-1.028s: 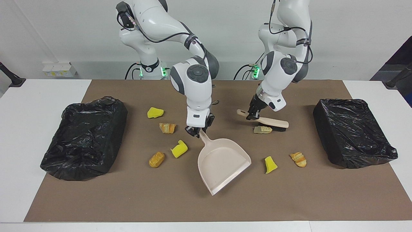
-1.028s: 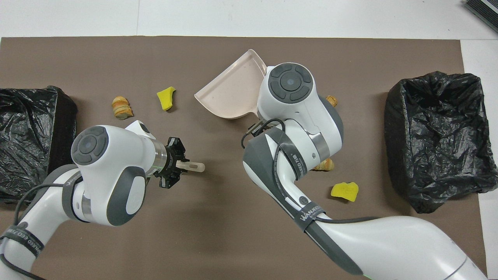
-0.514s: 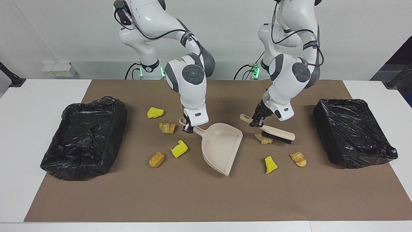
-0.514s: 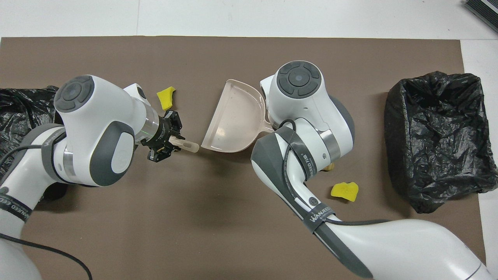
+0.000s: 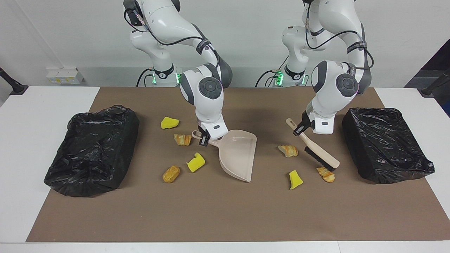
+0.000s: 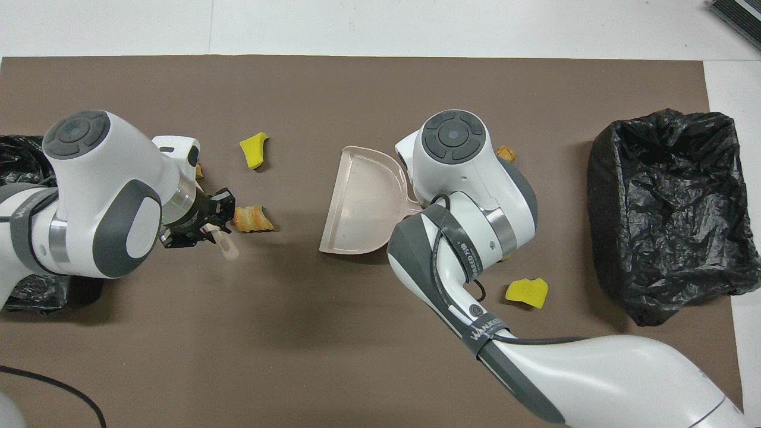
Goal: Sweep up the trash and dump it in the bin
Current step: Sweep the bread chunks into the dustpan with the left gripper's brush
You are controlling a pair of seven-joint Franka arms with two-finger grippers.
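**What the arms and frame edges conceal**

In the overhead view, the left arm's white wrist covers most of the beige brush (image 6: pixel 228 248), leaving only its handle tip, and most of the black-bagged bin (image 6: pixel 18 166) at that arm's end, which the frame edge also cuts. The right arm hides the beige plastic dustpan (image 6: pixel 362 202) handle and all but slivers of two tan pastry pieces (image 6: pixel 506 154).

You can read only one marking: a dark strap (image 6: pixel 484 327) around the right arm's white link, near the bottom of the overhead view, carries pale capital letters that look like "WANJEED". A second dark band (image 6: pixel 459 252) higher on the same arm bears similar lettering, too skewed for you to read. Nothing else shows legible text.
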